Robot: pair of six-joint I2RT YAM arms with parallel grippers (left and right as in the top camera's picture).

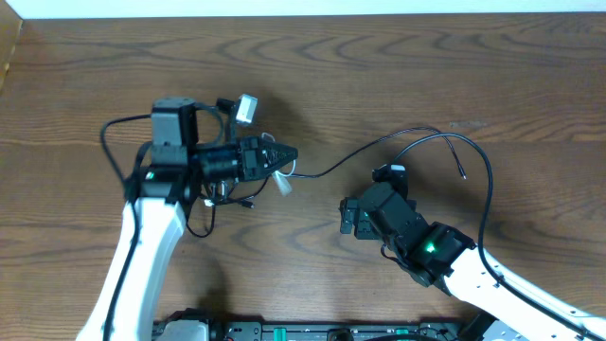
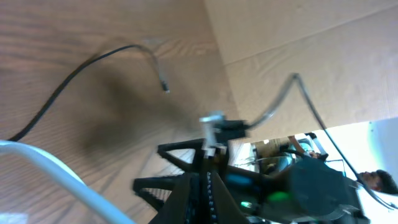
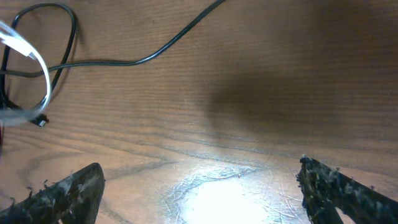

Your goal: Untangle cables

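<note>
Cables (image 1: 220,197) bunch in a dark knot under the left arm's wrist, on the left half of the wood-grain table (image 1: 398,66). The left gripper (image 1: 287,154) points right, well above the wood, with its jaws closed together. The pictures do not show clearly whether any cord is pinched between them. A short stretch of white cable (image 1: 282,182) shows just on its near side. The arm's pale boxy wrist camera sticks out on the far side.

From beside the left gripper's tip a long black cable (image 1: 350,163) runs right across the middle of the table. It rises in an arc toward the far side and ends in a small plug (image 1: 464,175) lying free on the wood.

The right gripper (image 1: 347,218) sits near the middle, on the near side of the black cable and apart from it, left of that small plug. Its jaws are spread wide. In its wrist view both fingers (image 3: 68,193) stand at the lower corners with only bare, brightly lit wood between them. The black cable crosses farther out there and joins a loop beside the white cable at the left edge.

The left wrist view is blurred. It shows the white cable passing close by at lower left, and the black cable's free end curling down onto the table farther off.
</note>
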